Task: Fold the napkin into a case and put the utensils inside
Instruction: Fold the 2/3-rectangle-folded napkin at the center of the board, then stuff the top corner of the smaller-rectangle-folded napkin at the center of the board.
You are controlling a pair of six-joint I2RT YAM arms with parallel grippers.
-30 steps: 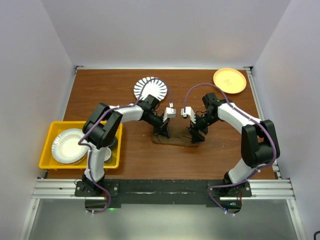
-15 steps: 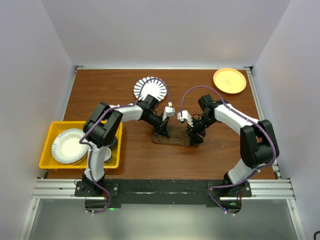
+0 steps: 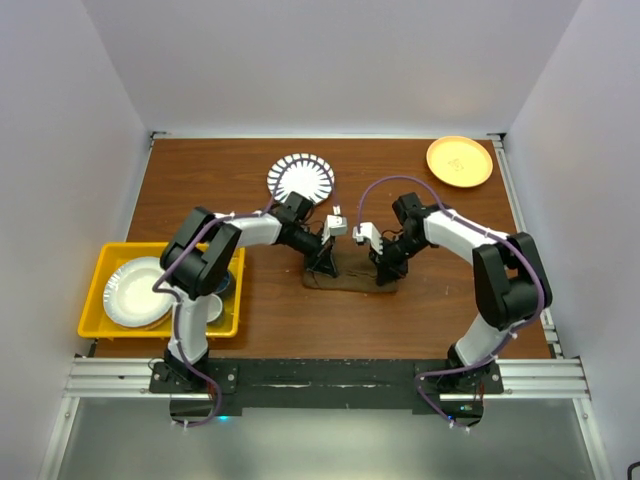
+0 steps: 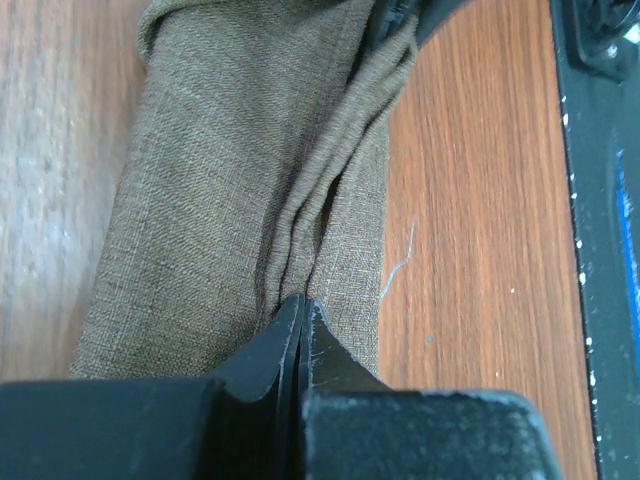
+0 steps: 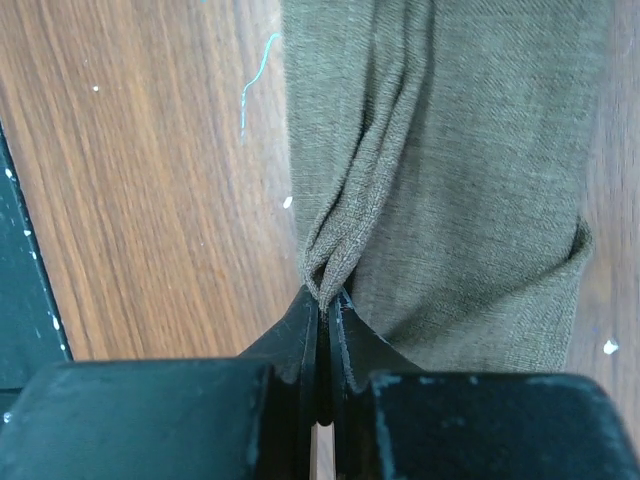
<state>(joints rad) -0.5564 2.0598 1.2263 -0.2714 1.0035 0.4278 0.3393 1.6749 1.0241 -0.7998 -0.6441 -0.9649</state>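
Dark olive-brown cloth napkin (image 3: 352,278): laid as a narrow folded strip at the centre of the brown wooden table (image 3: 220,180). Its 9 o'clock end is pinched by the left jaws, its 3 o'clock end by the right jaws. Folding judged unfinished; utensils unseen, insertion outstanding.

Napkin (image 4: 230,180): woven cloth, olive-brown, matt, coarse visible weave, soft creases.
Table (image 4: 480,250): brown wood grain, smooth, faint sheen, scattered pale specks. One pale loose thread (image 4: 400,265) on it.
Left gripper (image 4: 302,305): black, matt, plastic-like, fine scratches at tips.
Right gripper (image 5: 323,298): same matt black finish.
Yellow bin (image 3: 150,249): smooth plastic look.
White plate (image 3: 135,292) inside: smooth, material not determinable.
Orange plate (image 3: 459,160): smooth, even.
Front rail (image 3: 110,378): silvery ribbed metal.
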